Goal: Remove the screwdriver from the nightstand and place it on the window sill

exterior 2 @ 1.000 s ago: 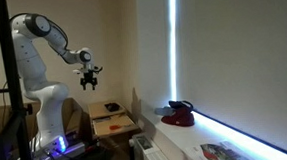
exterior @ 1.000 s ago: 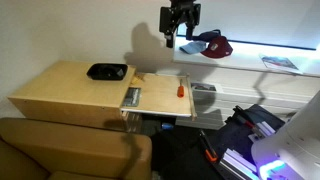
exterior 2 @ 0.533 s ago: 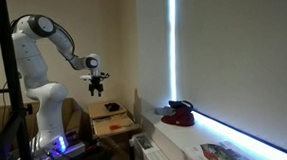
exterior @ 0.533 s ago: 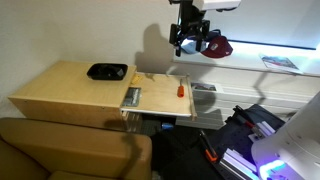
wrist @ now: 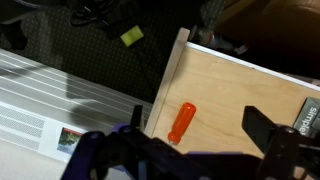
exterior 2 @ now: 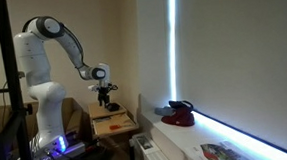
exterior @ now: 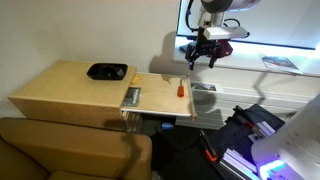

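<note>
The screwdriver point(exterior: 180, 90) is lying flat in the open drawer of the nightstand counter point(exterior: 60, 92), at the end nearest the window. Its orange-red handle is out in the open with nothing crowding it. From the wrist cam, the screwdriver point(wrist: 181, 123) is sitting just inside the edge of the wood.

I'm hanging the pincer point(exterior: 200, 60) above that end, pointing straight down, with the fingers spread wide and nothing between them. The thing is tiny and flat against the wood, so I reckon a top-down pinch across the handle is the only sane way in. In the wrist view the pincer point(wrist: 195, 160) is framing the handle a touch off-centre, so I'm guessing it'll want a small nudge before I drop.

A flat black object point(exterior: 107, 71) is sitting at the far end of the counter, well apart and no bother.

The window sill point(exterior: 245, 62) is running along under the bright window, just beside the counter and higher up. A dark red cap point(exterior: 217, 45) and some papers point(exterior: 280, 62) are sitting on it, so I'm eyeing the bare stretch between them.

The room's dim, with a brown seat point(exterior: 70, 150) in front of the counter.
</note>
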Tool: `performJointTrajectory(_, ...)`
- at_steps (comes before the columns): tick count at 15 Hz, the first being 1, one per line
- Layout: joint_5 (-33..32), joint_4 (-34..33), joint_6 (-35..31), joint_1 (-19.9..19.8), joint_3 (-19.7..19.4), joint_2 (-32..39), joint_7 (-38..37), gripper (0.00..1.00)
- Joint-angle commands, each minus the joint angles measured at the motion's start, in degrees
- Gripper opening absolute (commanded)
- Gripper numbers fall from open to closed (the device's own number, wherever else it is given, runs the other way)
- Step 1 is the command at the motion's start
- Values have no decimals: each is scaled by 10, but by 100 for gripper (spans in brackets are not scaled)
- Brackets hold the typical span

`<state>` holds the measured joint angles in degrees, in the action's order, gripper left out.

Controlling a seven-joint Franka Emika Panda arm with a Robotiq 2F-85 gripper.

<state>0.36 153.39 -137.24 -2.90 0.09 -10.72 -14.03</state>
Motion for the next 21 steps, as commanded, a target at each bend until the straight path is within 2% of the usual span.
performJointTrajectory(1, -5, -15, 21, 1, 1, 26, 1, 100)
performJointTrajectory(2, -3, -15, -9, 0, 10, 59, -54, 100)
performJointTrajectory(4, 44, -24, -37, 11, 13, 106, -102, 100)
performJointTrajectory(7, 68, -37, -119, 28, 20, 171, -197, 100)
performJointTrajectory(10, 5, -60, -205, 55, -8, 237, -311, 100)
performJointTrajectory(12, -75, -60, -255, 90, -55, 269, -389, 100)
performJointTrajectory(13, -130, -66, -269, 115, -93, 288, -424, 100)
performJointTrajectory(14, -139, -74, -273, 128, -110, 305, -434, 100)
performJointTrajectory(16, -109, -59, -260, 125, -103, 285, -411, 100)
performJointTrajectory(19, -108, -69, -267, 137, -116, 306, -411, 100)
performJointTrajectory(21, -92, -74, -302, 130, -113, 333, -416, 100)
